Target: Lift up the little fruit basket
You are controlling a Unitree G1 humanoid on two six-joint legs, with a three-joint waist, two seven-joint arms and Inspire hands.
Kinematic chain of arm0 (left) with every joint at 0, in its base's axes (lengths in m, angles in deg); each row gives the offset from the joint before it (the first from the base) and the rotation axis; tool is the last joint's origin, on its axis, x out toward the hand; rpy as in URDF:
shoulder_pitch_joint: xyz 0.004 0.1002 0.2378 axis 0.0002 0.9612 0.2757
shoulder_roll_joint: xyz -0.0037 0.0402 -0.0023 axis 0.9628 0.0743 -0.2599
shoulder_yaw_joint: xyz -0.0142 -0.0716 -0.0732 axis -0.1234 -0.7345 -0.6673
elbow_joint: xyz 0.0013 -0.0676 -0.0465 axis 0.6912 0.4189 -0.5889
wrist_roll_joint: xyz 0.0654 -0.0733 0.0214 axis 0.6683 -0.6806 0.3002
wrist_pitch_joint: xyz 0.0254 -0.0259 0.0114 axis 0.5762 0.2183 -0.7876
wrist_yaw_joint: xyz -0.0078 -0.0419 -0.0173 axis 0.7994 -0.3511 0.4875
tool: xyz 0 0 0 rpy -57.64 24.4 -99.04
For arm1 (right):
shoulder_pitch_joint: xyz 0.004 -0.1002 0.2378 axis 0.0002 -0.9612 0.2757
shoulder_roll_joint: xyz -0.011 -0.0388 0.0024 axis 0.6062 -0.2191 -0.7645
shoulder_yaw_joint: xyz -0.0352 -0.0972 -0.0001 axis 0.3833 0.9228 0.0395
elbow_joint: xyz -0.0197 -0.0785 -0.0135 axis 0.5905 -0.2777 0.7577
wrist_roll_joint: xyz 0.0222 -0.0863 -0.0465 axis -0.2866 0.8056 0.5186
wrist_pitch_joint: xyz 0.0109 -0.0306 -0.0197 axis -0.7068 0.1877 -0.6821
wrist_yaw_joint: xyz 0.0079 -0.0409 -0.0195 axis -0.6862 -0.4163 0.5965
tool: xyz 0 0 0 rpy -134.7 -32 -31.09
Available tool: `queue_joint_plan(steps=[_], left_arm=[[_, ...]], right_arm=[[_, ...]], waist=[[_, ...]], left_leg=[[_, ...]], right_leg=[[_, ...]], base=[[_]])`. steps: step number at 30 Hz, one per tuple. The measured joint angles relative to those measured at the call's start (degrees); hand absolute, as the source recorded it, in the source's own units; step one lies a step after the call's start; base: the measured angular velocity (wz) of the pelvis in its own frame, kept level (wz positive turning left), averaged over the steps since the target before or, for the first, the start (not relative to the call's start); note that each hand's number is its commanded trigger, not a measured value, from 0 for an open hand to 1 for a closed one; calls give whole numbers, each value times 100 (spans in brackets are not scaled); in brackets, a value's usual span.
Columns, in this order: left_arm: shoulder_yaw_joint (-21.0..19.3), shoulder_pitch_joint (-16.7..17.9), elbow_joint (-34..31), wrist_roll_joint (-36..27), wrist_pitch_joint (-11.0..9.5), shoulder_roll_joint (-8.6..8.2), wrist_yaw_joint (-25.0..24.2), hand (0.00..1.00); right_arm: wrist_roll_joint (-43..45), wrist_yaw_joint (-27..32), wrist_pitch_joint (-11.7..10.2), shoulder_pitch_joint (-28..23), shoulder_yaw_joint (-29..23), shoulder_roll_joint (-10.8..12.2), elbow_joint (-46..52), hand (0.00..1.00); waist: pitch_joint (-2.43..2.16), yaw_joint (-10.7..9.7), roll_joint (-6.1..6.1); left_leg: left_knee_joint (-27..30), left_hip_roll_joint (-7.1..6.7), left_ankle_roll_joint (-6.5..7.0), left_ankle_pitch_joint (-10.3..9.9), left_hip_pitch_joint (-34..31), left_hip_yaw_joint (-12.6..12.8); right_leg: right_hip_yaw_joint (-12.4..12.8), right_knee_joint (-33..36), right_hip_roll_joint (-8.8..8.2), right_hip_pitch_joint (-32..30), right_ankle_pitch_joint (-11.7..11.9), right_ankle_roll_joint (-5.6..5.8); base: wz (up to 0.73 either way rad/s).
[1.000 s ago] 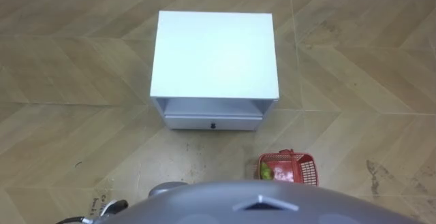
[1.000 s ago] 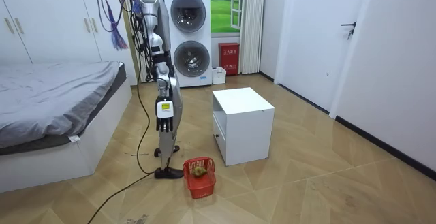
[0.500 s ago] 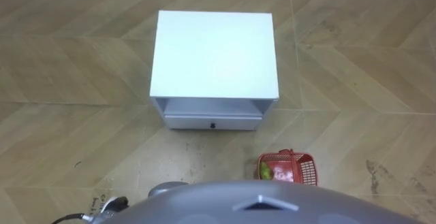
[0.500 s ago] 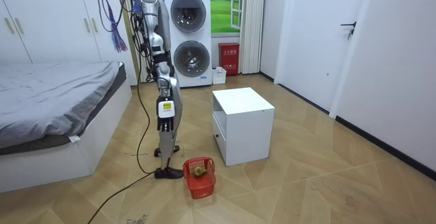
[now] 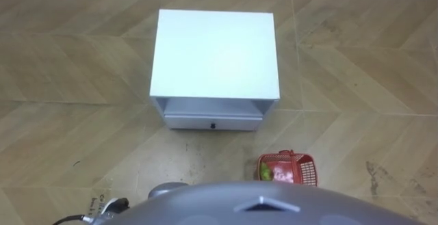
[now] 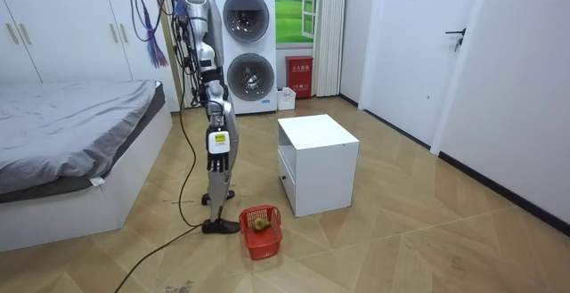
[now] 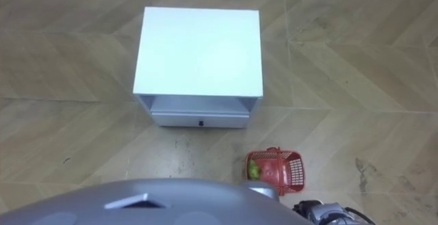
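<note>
Left hand (image 5: 108,206) barely shows at my lower left, fingers unreadable, can't tell their state. White cabinet (image 5: 215,47) dead ahead, drawer (image 5: 213,123) facing me. Red fruit basket (image 5: 295,170) sits on the floor (image 5: 68,81) near the cabinet's front right corner, green fruit (image 5: 267,174) inside, untouched. Right hand (image 7: 327,211) low right, open.

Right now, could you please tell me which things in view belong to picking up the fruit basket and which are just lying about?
Belongs to the job: red fruit basket, on the floor at the robot's right; green fruit inside it.
Just lying about: white cabinet with its drawer; bed; stacked washing machines; red box beside them.
</note>
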Motion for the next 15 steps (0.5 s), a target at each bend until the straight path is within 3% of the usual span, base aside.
queue_joint_plan(steps=[9, 10, 11, 13, 15], left_arm=[[-17, -195, -3, 6, -94, 97, -57, 0], [-18, -276, 24, 4, -116, 146, -62, 0], [-17, -364, 105, -5, -138, 177, -53, 0], [-18, -427, 203, -11, -198, 219, -23, 0], [-59, -442, 230, -9, -247, 273, 13, 0]], right_arm=[[79, 142, -15, 107, -189, -1, 257, 0], [79, 180, -29, 169, -189, -3, 242, 0], [88, 244, -43, 212, -188, -16, 252, 0], [138, 341, -56, 257, -151, -46, 350, 0], [249, 375, -44, 267, -140, -53, 585, 0]], waist=[[-9, 13, 11], [11, 21, -17], [36, 31, -10], [27, 94, 18], [19, 115, 24]], left_leg=[[324, -15, 82, -47, -416, 29], [503, -42, 104, -60, -553, 28], [657, -73, 144, -83, -693, 28], [729, -121, 232, -135, -896, 80], [795, -83, 345, -123, -1209, 233]], right_leg=[[5, 588, -118, -547, -21, -5], [12, 689, -165, -678, -19, -6], [28, 743, -209, -814, -9, -8], [43, 769, -264, -1011, 16, 25], [87, 773, -325, -1233, 84, 78]], base=[[-1], [-8], [-14], [-27], [-17]])
